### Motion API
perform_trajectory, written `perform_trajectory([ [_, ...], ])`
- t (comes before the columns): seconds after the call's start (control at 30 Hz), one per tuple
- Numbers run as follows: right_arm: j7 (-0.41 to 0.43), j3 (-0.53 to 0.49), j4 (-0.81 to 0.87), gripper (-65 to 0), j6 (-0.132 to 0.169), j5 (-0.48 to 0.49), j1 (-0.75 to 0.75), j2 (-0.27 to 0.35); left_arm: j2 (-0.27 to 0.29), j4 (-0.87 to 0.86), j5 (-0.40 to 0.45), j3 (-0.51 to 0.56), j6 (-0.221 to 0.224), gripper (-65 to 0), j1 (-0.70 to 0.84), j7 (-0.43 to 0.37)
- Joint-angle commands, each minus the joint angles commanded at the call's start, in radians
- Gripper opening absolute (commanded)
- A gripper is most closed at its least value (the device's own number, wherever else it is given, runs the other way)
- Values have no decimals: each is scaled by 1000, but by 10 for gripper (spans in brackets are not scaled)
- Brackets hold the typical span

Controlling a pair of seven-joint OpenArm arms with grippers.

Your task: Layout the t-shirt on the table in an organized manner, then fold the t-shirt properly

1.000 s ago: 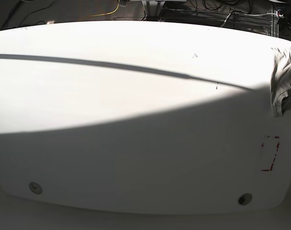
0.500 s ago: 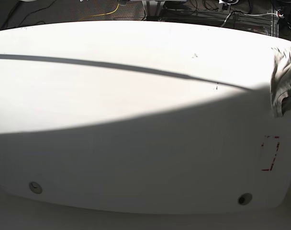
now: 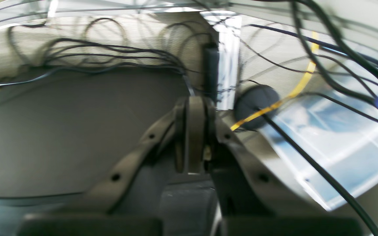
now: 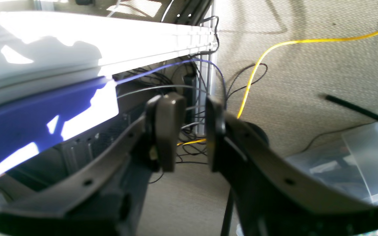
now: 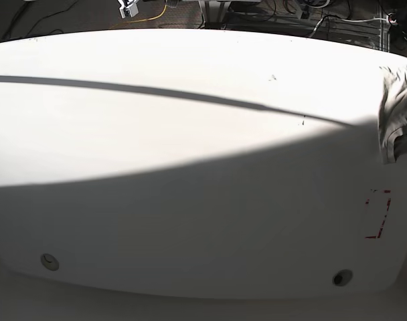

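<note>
White table, half in shadow; crumpled t-shirt at its right edge. Left gripper pressed closed, right gripper narrowly parted, both empty above cabled floor.

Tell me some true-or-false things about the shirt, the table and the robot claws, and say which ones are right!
1. The t-shirt lies bunched at the far right edge of the table. True.
2. The t-shirt is spread flat in the middle of the table. False: it sits crumpled at the right edge, partly out of the picture.
3. The left claw is shut with nothing in it. True.
4. The right claw is squeezing the shirt. False: it is open, with only floor and cables behind the gap.
5. A red dashed mark sits near the table's right end. True.
6. The table has no holes. False: one round hole is near the front left, another near the front right.
</note>
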Motion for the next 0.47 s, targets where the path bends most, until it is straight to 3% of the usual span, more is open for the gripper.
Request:
perform_trajectory([
  [0.17,0,0,-95,-514,-26,2,64,0,0,-52,2,0,0,-650,-44,8],
  [0.47,0,0,-100,-514,-58,2,78,-2,0,-54,0,0,0,-650,-63,41],
])
